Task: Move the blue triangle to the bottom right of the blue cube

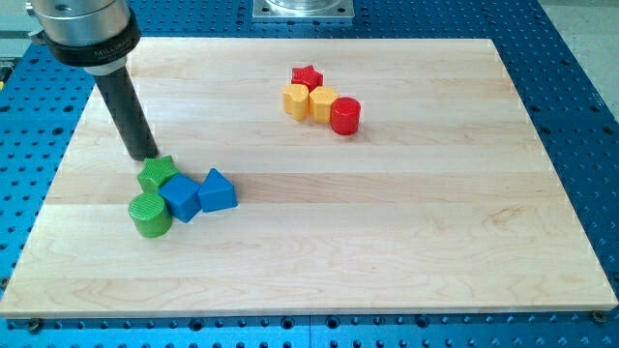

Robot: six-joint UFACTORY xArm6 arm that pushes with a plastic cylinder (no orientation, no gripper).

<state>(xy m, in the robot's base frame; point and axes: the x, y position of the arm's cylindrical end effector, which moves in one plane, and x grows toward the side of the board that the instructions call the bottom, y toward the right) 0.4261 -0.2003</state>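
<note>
The blue triangle (pixel 218 190) lies at the view's lower left, touching the right side of the blue cube (pixel 180 197). A green star (pixel 157 173) sits just above and left of the cube, and a green cylinder (pixel 150 215) touches the cube's left side. My tip (pixel 145 156) stands just above and left of the green star, close to it or touching it, and apart from the blue blocks.
A second cluster sits at the view's upper middle: a red star (pixel 307 76), a yellow block (pixel 296 101), another yellow block (pixel 322 102) and a red cylinder (pixel 345 116). The wooden board (pixel 406 232) lies on a blue perforated table.
</note>
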